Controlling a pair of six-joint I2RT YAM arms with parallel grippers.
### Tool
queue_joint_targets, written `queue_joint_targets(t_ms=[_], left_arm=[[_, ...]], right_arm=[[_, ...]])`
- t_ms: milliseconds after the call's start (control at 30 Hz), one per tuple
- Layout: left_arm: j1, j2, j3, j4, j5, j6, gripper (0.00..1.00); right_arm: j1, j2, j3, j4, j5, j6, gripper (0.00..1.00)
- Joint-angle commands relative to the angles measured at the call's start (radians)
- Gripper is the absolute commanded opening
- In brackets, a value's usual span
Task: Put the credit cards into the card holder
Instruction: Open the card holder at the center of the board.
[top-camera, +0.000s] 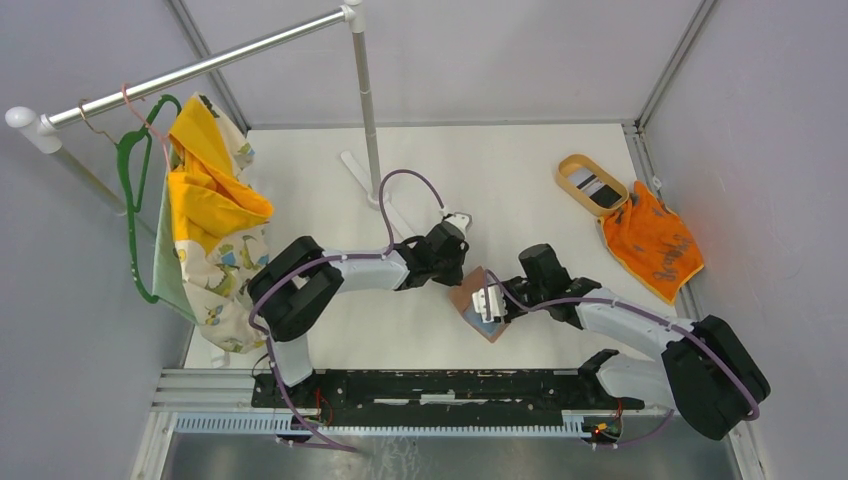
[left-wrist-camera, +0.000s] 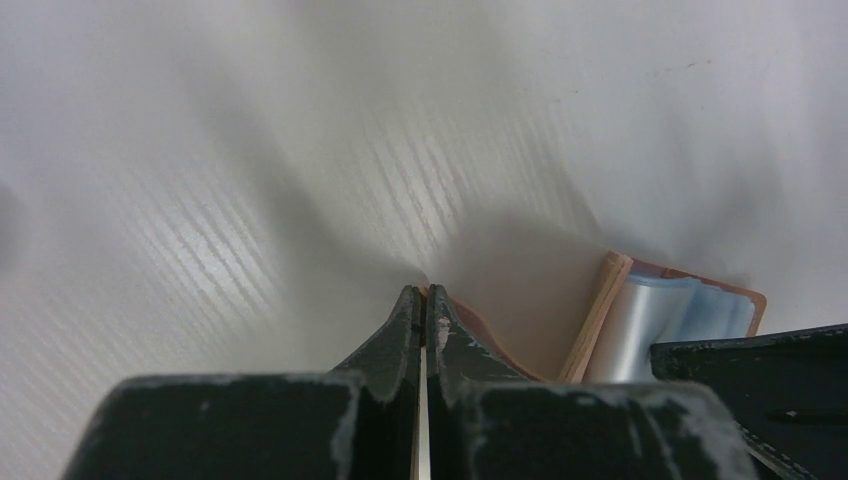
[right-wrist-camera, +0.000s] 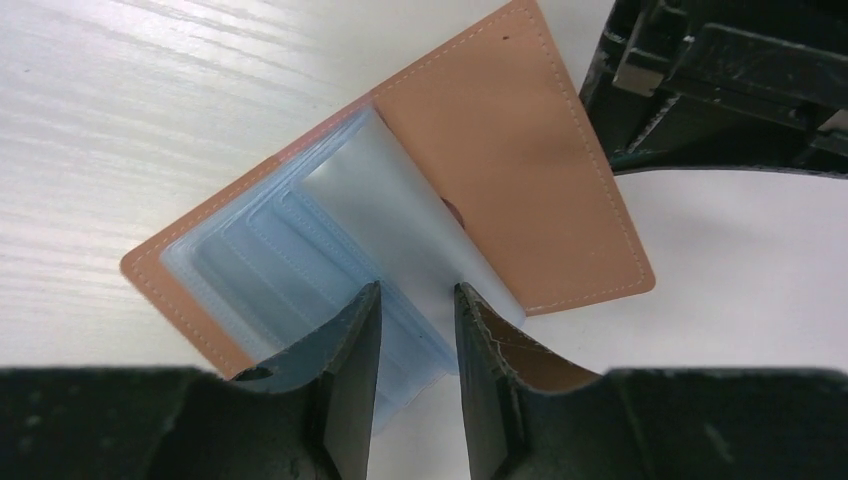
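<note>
The right gripper is standing with its jaws apart, straddling a raised leaf of the clear plastic sleeves without visibly pinching it. The left gripper is closed tight, seemingly nipping the cover edge of the card holder. The holder is lying open on the table between the arms, showing tan stitched leather. No card is showing inside it. A striped credit card is sitting in the tan tray well apart, so loading is looking barely begun.
</note>
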Motion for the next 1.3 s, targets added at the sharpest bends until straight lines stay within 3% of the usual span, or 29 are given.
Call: queue_joint_targets(t_ms=[0,267,500,667,867,1067,1167,1200,1267], left_arm=[[-0.025,0.068,0.007,-0.026,0.086,0.034,0.02],[-0.032,0.068,0.028,-0.028,0.092,0.027,0.05],[-0.03,-0.042,0.015,-0.067,-0.063,0.01,0.47],[-0.029,-0.176,-0.014,-0.129,-0.226,0.015,0.61],[-0.029,-0.336,-0.087,-0.133,-0.254,0.028,0.63],[-0.031,-0.457,-0.196,0.067,0.085,0.027,0.63],[-0.031,-0.451,-0.237,0.159,0.185,0.002,0.54],[-0.031,-0.444,-0.249,0.175,0.188,-0.005,0.46],[-0.03,-0.41,-0.259,0.187,0.172,-0.014,0.39]], right_arm=[[0.017,0.02,0.0,0.108,0.081,0.097,0.39],[0.022,0.064,0.056,0.185,0.193,0.315,0.41],[0.004,0.081,0.081,0.198,0.217,0.419,0.45],[-0.022,0.082,0.09,0.193,0.165,0.456,0.46],[-0.048,0.103,0.108,0.173,0.079,0.487,0.49],[-0.079,0.152,0.135,0.161,-0.033,0.533,0.49],[-0.109,0.166,0.14,0.161,-0.107,0.57,0.49],[-0.121,0.169,0.141,0.16,-0.132,0.583,0.48],[-0.151,0.176,0.142,0.161,-0.184,0.613,0.48]])
